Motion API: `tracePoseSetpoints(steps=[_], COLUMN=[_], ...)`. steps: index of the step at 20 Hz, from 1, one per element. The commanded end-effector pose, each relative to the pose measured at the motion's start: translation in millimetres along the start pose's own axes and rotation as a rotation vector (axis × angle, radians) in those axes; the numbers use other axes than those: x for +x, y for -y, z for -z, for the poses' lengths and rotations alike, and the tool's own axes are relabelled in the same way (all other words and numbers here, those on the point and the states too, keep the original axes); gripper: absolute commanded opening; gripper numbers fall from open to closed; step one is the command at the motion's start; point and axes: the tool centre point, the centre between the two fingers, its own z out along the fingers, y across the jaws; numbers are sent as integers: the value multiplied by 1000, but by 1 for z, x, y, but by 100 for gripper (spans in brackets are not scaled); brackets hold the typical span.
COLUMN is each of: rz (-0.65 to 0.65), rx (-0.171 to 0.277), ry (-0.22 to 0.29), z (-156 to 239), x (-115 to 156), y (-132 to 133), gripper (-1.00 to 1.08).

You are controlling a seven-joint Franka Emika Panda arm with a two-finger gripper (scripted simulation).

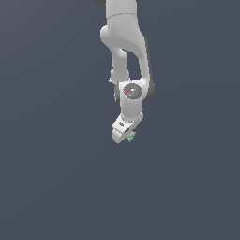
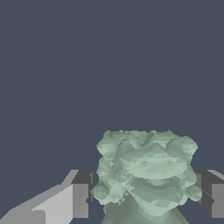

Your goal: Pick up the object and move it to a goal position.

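The object (image 1: 131,136) is a tiny pale green and whitish lumpy thing at the tip of my white gripper (image 1: 128,136) in the exterior view. In the wrist view the object (image 2: 146,170) fills the space between my two fingers (image 2: 81,194), with each dark pad against one of its sides. My gripper (image 2: 146,197) is shut on it. The arm hangs down from the top of the exterior view and the hand is tilted. The object's lower part is cut off by the wrist view's edge.
A plain dark grey-blue surface (image 1: 56,187) fills the background in both views. No other objects, containers or edges show.
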Motion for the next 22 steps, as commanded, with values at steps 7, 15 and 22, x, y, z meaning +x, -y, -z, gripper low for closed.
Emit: tracePoseSetpoints(steps=[7,15,22], rz=[-1,-1,-1], rx=[1,1,1], ry=[0,0,0], z=[6,12,16], x=[-21,-38,-49], y=[-83,-156,-207], gripper=[-100,-100,-100])
